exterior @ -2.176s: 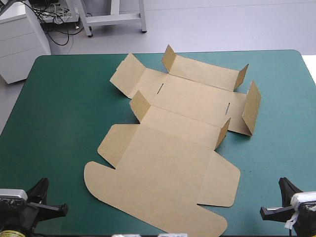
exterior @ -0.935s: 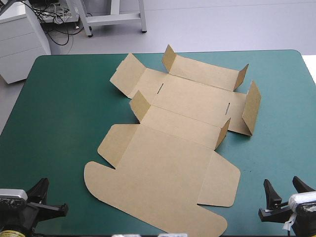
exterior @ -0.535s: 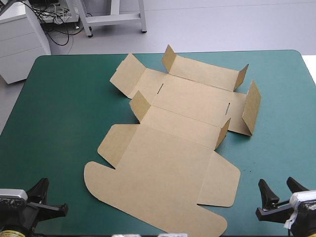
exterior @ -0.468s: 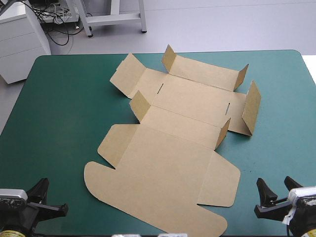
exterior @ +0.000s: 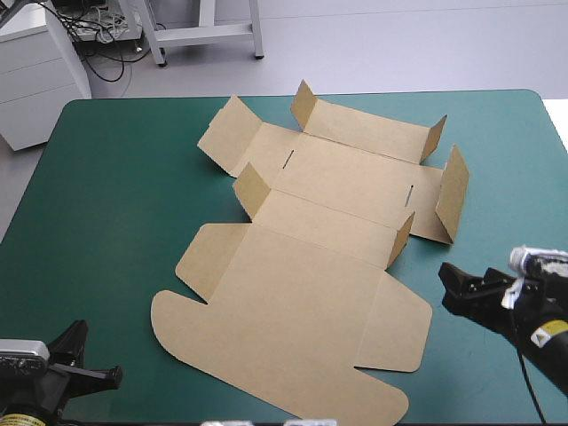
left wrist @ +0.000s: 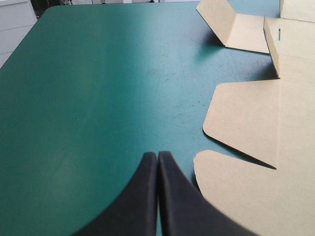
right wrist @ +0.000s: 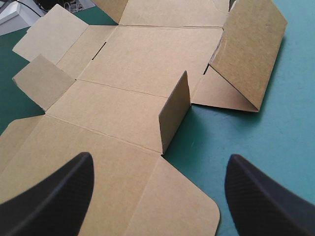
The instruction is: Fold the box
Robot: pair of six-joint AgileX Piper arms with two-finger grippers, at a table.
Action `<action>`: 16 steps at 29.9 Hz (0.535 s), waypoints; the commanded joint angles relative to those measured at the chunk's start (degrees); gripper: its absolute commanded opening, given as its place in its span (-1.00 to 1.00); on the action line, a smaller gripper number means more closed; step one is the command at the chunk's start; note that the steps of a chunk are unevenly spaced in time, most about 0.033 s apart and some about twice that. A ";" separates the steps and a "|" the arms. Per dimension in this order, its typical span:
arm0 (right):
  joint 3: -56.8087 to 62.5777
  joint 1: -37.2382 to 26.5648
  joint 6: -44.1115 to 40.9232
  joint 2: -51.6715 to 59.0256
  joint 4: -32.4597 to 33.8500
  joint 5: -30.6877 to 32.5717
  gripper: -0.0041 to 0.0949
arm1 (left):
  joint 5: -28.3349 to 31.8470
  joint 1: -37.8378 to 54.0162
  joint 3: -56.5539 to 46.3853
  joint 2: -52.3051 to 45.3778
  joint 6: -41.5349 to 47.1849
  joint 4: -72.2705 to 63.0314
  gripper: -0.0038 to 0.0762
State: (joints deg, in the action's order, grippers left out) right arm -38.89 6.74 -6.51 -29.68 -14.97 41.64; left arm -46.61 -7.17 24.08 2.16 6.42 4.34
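Box [exterior: 311,257] lies unfolded at mid-table [exterior: 106,195], lid panel flat toward the near edge, small flaps upright on the far half. Right gripper [right wrist: 160,158] open, fingers wide apart, at the box's near right flap. Left gripper [left wrist: 158,156] closed at near left, with the box edge just to its right.
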 commanded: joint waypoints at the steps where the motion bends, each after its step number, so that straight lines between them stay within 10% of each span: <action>1: -6.73 0.10 -1.91 -8.89 -1.48 -2.28 0.48 | 4.18 0.12 1.11 1.00 -0.02 -0.01 -0.98; 16: -25.73 0.10 -2.44 -40.82 -9.09 9.38 0.48 | 4.18 0.12 1.11 1.00 -0.02 -0.01 -0.98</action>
State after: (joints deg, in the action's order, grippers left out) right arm -60.77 6.74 -9.01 -67.63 -22.24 51.65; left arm -46.61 -7.17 24.08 2.16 6.42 4.34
